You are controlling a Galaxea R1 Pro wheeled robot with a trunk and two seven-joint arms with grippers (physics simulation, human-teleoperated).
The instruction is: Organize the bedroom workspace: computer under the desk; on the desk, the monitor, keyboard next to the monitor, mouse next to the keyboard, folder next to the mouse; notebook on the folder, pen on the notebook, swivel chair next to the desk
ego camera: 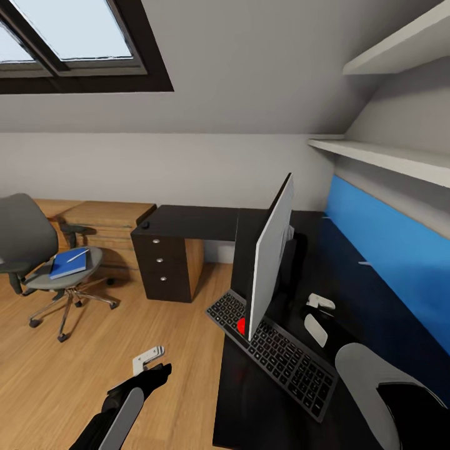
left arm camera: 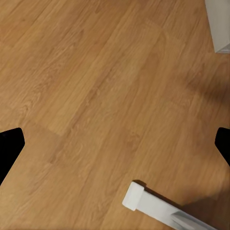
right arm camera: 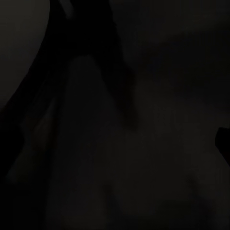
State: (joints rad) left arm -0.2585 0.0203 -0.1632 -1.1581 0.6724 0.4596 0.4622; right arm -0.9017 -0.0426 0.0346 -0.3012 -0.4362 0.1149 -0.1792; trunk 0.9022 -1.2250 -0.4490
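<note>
Wooden flooring spreads under my left gripper (ego camera: 150,359), fingers apart; the folder (ego camera: 69,263) with the pen (ego camera: 77,255) lies on the swivel chair (ego camera: 37,250) at nine o'clock; keyboard (ego camera: 275,353) and monitor (ego camera: 270,256) share the desk (ego camera: 187,222); my right gripper's (ego camera: 319,315) state I cannot tell.

Sloped white ceiling with skylight (ego camera: 62,37), wooden floor (ego camera: 125,350), wall shelves (ego camera: 387,156).
</note>
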